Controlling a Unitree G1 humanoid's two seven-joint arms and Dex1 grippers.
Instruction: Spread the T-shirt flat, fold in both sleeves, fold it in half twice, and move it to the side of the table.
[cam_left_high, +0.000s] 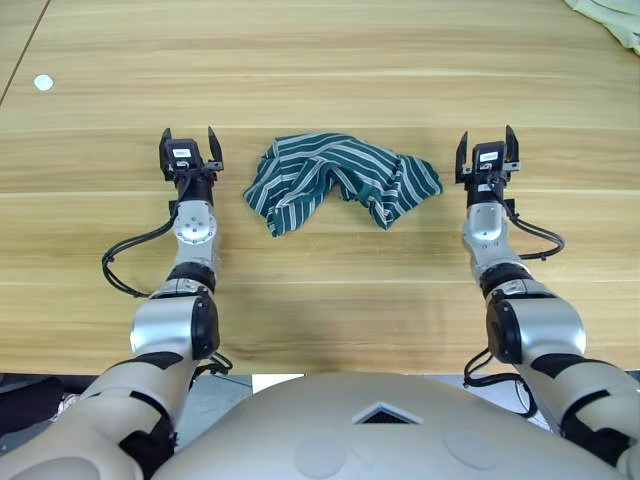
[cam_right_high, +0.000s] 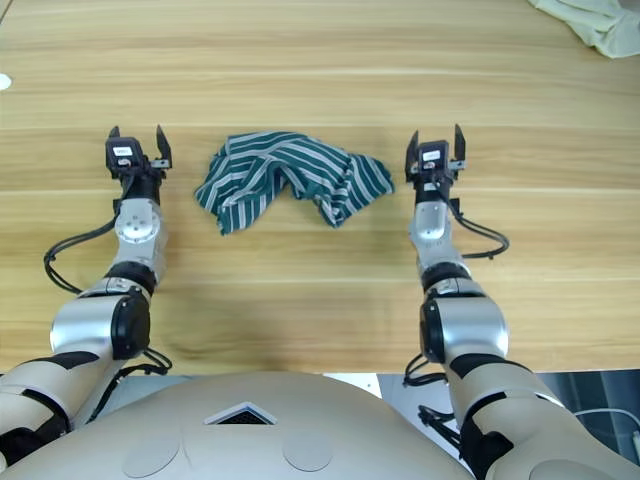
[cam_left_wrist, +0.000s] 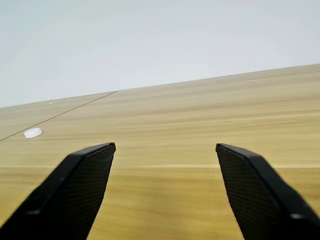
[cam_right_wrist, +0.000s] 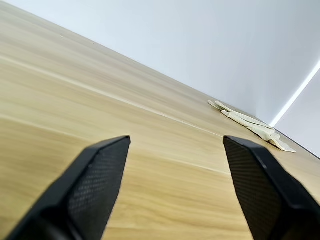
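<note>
Plainly, the crumpled green-and-white striped cotton T-shirt (cam_left_high: 335, 180) lay bunched on the pale wooden desk (cam_left_high: 300, 60) between the left jaws and the right jaws, both released and empty, so spreading it well probably meant pinching 2 opposite edges and drawing them apart evenly.

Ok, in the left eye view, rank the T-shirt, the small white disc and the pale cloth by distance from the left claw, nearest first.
1. T-shirt, just right of the left claw.
2. White disc, farther off to its left.
3. Pale cloth, far right corner.
</note>
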